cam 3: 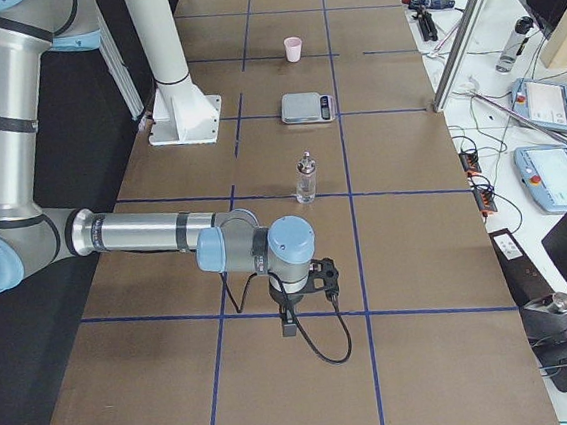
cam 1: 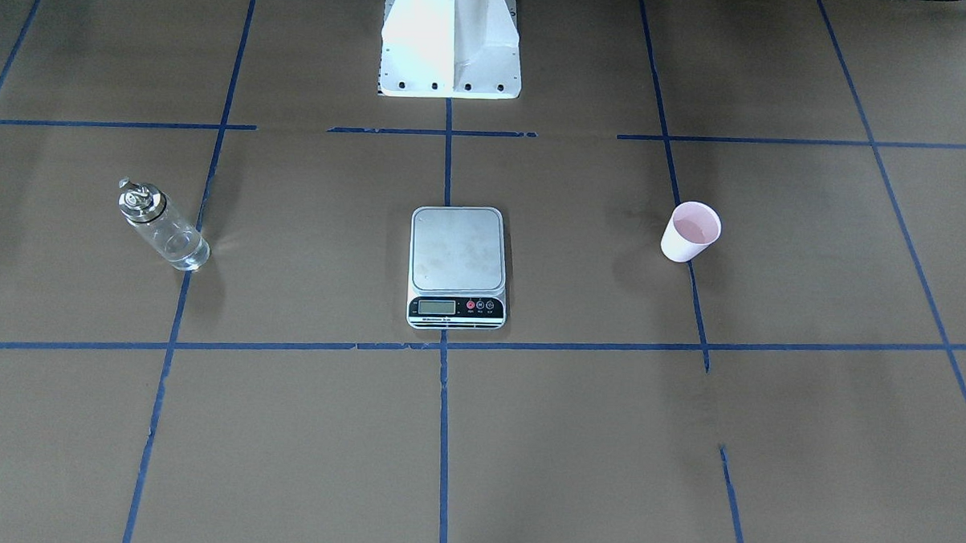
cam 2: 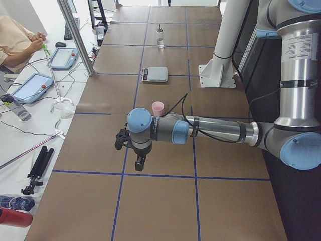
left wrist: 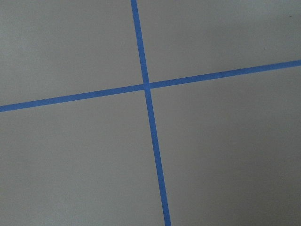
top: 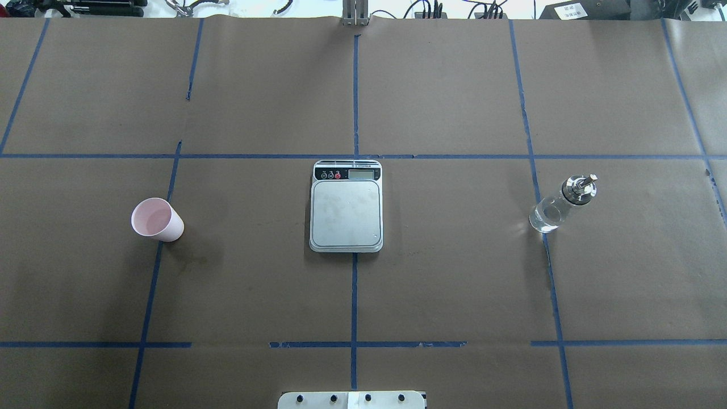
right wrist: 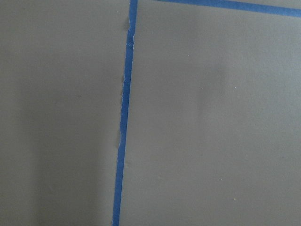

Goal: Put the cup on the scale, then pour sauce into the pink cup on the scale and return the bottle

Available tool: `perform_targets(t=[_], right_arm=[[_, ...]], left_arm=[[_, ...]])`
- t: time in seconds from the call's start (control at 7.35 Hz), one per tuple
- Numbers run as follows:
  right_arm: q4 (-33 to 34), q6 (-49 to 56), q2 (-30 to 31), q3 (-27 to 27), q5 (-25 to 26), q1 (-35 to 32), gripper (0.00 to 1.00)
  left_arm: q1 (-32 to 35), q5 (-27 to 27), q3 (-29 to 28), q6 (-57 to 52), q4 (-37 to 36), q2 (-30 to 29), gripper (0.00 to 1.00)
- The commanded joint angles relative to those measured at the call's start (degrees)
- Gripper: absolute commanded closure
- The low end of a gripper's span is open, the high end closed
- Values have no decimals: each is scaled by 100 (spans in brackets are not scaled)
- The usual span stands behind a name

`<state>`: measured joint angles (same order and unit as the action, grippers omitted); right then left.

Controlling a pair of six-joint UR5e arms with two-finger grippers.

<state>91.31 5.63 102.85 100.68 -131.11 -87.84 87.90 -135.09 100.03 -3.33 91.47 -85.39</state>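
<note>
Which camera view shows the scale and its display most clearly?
The exterior front-facing view: the scale is large and its display is upright. The overhead exterior view shows it equally large, but the display upside down. Both side views show it small; the wrist views miss it.

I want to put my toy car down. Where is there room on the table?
Bare brown paper lies between the cup and the scale, and between the scale and the bottle. The scale's platform is bare too. Nowhere is crowded.

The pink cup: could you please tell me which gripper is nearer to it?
Left. The left gripper hangs near the cup; the right gripper is past the scale and the bottle.
</note>
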Motion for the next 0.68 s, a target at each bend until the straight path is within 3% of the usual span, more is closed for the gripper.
perform_targets(t=[0.0,0.27,0.54], right_arm=[[-156,-44,-46,259,-368,56,0],[-1205,-79,-55,548,-494,56,0],[-2035,-97,-369,410,-424,56,0]], left_arm=[[-306,18,60,26,125,-22,0],[-335,-61,60,-9,912,-13,0],[-335,-17,-96,35,2778,-109,0]])
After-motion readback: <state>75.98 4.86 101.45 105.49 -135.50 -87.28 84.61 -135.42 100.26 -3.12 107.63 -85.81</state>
